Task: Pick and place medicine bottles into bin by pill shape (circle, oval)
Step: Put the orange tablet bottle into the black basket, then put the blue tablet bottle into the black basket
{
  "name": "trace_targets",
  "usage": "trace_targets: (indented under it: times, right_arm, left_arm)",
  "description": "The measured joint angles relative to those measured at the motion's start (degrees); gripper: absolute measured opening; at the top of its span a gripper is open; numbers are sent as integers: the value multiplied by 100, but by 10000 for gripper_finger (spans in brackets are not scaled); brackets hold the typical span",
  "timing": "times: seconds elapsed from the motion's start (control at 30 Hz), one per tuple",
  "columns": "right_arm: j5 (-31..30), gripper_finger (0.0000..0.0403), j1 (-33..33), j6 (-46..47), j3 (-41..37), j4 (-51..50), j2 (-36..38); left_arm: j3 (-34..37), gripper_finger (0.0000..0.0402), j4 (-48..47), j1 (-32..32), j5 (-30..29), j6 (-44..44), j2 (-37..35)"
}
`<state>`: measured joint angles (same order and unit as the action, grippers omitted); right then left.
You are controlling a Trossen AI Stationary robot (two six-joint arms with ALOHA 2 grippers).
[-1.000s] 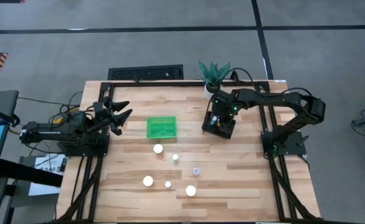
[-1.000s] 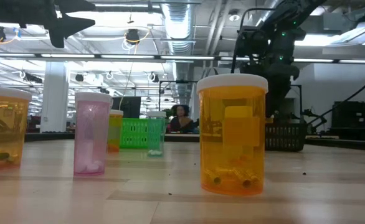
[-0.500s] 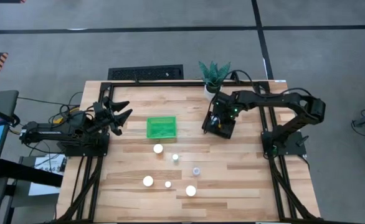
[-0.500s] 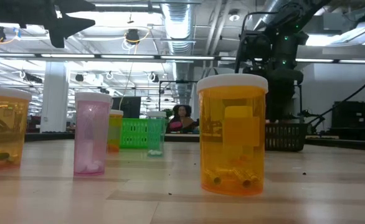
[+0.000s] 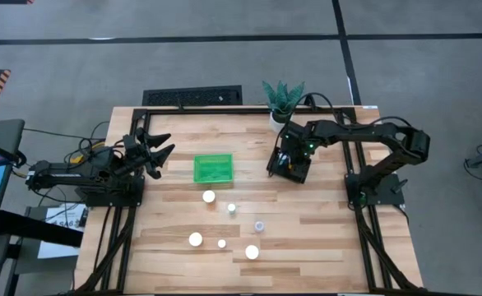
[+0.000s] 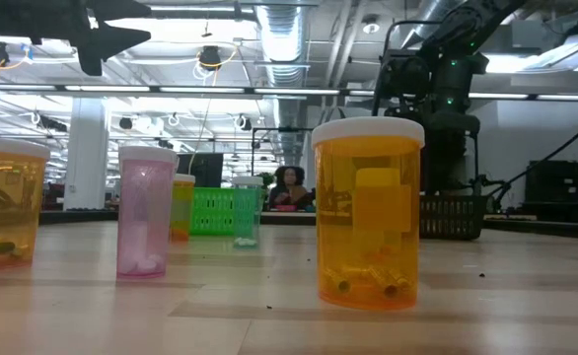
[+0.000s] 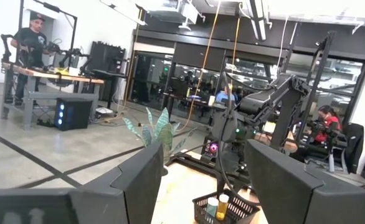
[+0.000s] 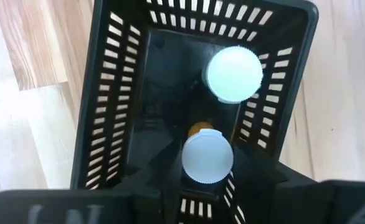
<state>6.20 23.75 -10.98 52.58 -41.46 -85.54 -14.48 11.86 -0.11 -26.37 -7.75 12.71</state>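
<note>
Your right gripper (image 8: 207, 163) hung inside the black bin (image 8: 108, 124), fingers part-open around a capped bottle (image 8: 207, 157) — whether gripped or freed, I couldn't tell — beside another bottle (image 8: 234, 73). Left gripper (image 5: 155, 150) waited, jaws spread, empty.

I see bright ceiling strip lights (image 6: 269, 91) overhead; glare washes the tabletop (image 8: 20, 118), nearby bottle (image 6: 368, 212) sharp, background soft.

Both arms are dark, jointed metal; the right arm (image 5: 364, 131) shows small green lights, and cables trail from the left arm (image 5: 76, 168).
</note>
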Motion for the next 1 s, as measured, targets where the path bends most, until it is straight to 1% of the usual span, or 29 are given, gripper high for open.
trace_targets:
  times: [0.2, 0.53, 0.67, 0.83, 0.93, 1.0]
  right_arm:
    - [-4, 165, 0, -3, -7, -32, -4]
    - [-19, 214, 3, -17, 80, -151, 9]
    - [-22, 227, 4, -20, 412, -502, 11]
    - [-22, 229, 1, 2, 1065, -1177, 11]
    - [-22, 227, -111, 55, 1523, -1535, 15]
    - [-17, 226, -271, 125, 1770, -1564, 20]
  left_arm:
    - [0, 220, 2, -1, -2, 0, 0]
    - [0, 220, 2, -1, -2, 0, 0]
    - [0, 220, 3, 0, -2, 1, 0]
    - [0, 220, 4, 1, -2, 2, 0]
    - [0, 220, 4, 0, -2, 2, 0]
    - [0, 220, 4, 1, -2, 2, 0]
